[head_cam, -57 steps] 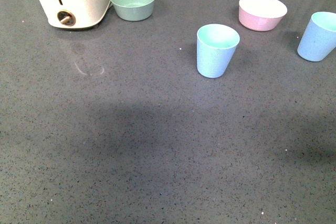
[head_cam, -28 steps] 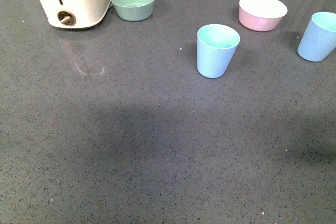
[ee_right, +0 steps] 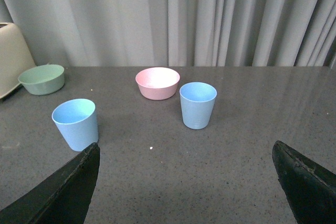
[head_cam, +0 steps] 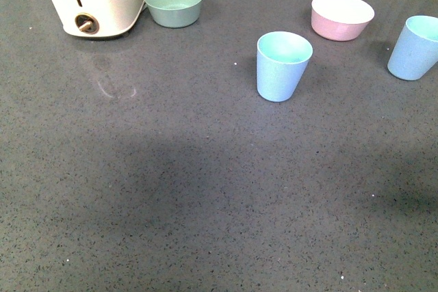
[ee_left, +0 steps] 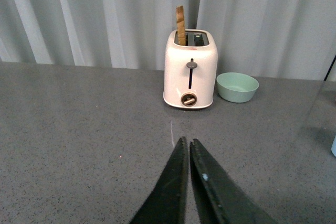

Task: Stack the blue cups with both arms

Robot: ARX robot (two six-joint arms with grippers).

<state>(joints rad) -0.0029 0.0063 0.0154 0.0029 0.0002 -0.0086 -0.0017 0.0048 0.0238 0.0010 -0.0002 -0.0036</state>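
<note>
Nothing is stacked yet. As I judge it, the task is at its opening step, the reach: both cups stand upright and well apart on the surface, and neither arm shows in the front view. The first blue cup stands about midway across the surface, toward the far edge. The second blue cup stands well to its right, also toward the far edge. The pink bowl sits between the two and nearer the far edge. The right pincer is spread wide, its two fingers far apart with only bare surface between them; it grips and touches nothing. Both cups lie ahead of it, the second more nearly in line. The left pincer has its fingers pressed together with nothing between them and is clear of every object. It points toward the toaster at the far left of the surface, with the green bowl just beside it. Next, each arm probably needs to travel to a cup, and the left pincer must part its fingers and turn toward the first cup before it can take it.
</note>
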